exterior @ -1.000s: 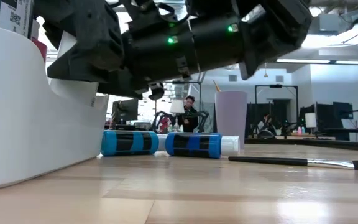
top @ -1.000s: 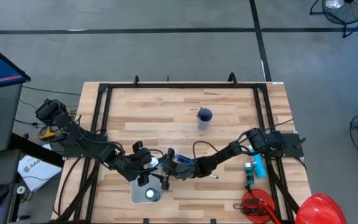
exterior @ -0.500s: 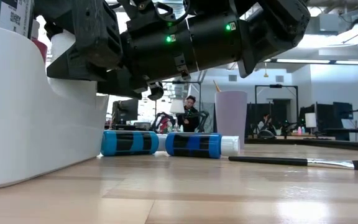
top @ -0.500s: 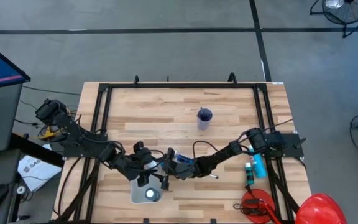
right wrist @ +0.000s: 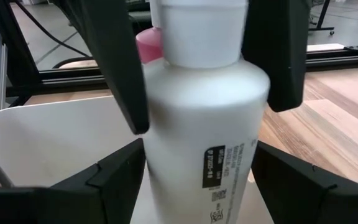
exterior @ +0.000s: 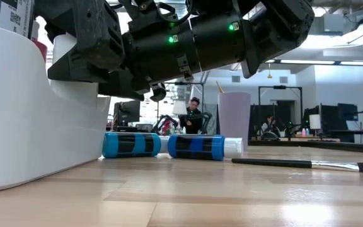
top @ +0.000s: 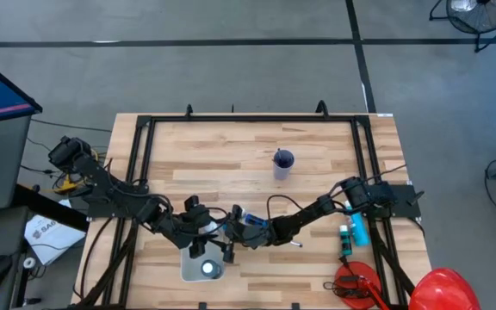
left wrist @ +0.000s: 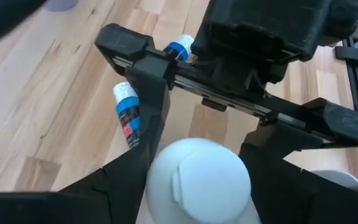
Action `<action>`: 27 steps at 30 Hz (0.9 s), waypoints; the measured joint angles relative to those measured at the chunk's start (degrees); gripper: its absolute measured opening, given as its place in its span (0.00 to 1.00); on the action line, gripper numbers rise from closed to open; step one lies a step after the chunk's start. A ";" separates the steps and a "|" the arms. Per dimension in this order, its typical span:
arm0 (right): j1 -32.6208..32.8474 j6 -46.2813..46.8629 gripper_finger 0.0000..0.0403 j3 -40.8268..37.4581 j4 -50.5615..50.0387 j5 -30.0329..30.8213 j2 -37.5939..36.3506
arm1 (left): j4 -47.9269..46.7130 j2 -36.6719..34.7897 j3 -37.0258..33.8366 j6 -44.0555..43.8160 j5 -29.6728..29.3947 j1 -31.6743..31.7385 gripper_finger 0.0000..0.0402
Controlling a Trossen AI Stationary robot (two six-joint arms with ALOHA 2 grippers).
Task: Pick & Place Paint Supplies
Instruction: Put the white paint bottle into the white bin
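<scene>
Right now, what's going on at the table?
Both arms meet just by the white bin, with a white bottle between them. The right tool is closed on the bottle's body, and the left tool is at its cap end. It looks like a handover, or a drop into the bin. Two blue bottles and a brush lie on the wood in front of a purple cup.
</scene>
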 joint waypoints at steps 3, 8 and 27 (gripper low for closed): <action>0.09 -0.01 0.69 -0.02 -0.10 0.02 0.00 | -0.61 -1.62 -0.25 0.37 0.10 0.00 0.61; 0.60 -0.69 0.69 -0.07 -1.79 -0.17 -0.59 | -0.36 -4.77 -0.22 0.46 -0.34 0.00 0.61; 1.68 -0.67 0.69 -0.31 -12.80 1.49 -5.05 | 0.65 -5.43 -0.09 1.99 -3.50 0.00 0.61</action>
